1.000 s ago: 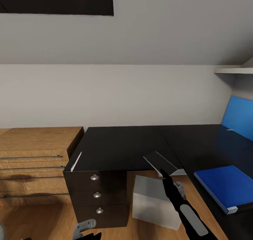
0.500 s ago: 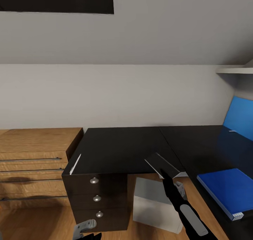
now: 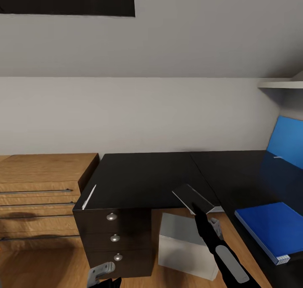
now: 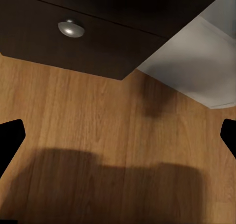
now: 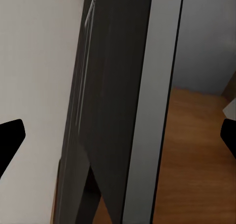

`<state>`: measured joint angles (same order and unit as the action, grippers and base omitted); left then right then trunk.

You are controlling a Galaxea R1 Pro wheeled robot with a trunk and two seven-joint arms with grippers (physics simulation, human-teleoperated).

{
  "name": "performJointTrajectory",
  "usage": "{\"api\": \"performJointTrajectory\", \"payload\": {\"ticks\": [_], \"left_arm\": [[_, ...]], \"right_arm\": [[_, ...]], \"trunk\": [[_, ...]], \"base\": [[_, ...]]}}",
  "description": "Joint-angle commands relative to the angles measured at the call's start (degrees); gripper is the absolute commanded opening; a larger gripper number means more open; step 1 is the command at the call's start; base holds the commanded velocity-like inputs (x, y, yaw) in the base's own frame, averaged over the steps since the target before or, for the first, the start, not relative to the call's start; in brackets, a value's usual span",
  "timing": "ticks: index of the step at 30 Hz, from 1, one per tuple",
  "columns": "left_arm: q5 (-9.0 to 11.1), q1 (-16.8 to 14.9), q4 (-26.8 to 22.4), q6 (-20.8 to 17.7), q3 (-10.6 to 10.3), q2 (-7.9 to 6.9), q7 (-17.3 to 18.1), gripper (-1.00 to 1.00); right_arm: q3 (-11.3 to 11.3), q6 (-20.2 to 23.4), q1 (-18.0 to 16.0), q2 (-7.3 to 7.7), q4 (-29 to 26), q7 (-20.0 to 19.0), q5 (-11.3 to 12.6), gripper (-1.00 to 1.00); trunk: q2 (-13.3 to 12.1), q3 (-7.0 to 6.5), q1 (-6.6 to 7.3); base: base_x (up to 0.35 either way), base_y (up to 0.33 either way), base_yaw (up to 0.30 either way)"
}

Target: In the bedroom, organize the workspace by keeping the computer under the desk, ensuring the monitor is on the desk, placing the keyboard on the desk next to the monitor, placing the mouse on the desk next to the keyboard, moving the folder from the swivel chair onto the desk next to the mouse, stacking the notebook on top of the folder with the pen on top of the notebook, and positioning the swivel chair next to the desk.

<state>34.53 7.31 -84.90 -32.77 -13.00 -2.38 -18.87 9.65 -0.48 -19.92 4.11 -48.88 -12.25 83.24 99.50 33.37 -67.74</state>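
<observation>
right gripper point(image 3: 198, 207) by dark flat keyboard point(image 3: 192, 196) at desk point(image 3: 143, 178) edge, jaws spread wide, not closed on it. left gripper point(image 3: 101, 271) spread, empty. risk: thin grip slipping, keyboard dropping onto computer point(image 3: 181, 244) below.

The desk point(image 3: 147, 176) stands against the back wall point(image 3: 139, 111) and turns a corner, running forward along the right side. A drawer unit point(image 3: 113, 237) sits under its left end. A dresser point(image 3: 42, 195) stands to the left, beside the desk. The computer point(image 3: 183, 244) rests on the floor point(image 3: 42, 265) under the desk, right of the drawer unit. A folder point(image 3: 269, 227) lies on the right run of the desk. A shelf point(image 3: 280, 84) is mounted high at right.
</observation>
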Motion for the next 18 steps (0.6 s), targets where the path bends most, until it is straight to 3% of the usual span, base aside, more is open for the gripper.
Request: {"api": "performJointTrajectory", "payload": {"ticks": [1,2,3,18], "left_arm": [[0.6,0.0,-0.1,0.0,-0.1,-0.06,-0.6,1.0],[0.6,0.0,-0.1,0.0,-0.1,-0.05,-0.6,1.0],[0.6,0.0,-0.1,0.0,-0.1,-0.05,-0.6,1.0],[0.7,0.0,-0.1,0.0,0.0,-0.04,-0.6,1.0]], "right_arm": [[0.2,0.0,0.0,0.05,0.0,-0.2,0.6,1.0],[0.2,0.0,0.0,0.04,0.0,-0.2,0.6,1.0],[0.3,-0.1,0.0,0.03,0.0,-0.2,0.6,-1.0],[0.3,-0.2,0.0,0.02,0.0,-0.1,0.5,-1.0]], "trunk": [[0.0,0.05,0.0],[0.0,0.05,0.0],[0.0,0.05,0.0],[0.0,0.05,0.0]], "base": [[0.0,-0.002,0.0],[0.0,-0.001,0.0],[0.0,0.0,0.0],[0.0,0.0,0.0]]}}
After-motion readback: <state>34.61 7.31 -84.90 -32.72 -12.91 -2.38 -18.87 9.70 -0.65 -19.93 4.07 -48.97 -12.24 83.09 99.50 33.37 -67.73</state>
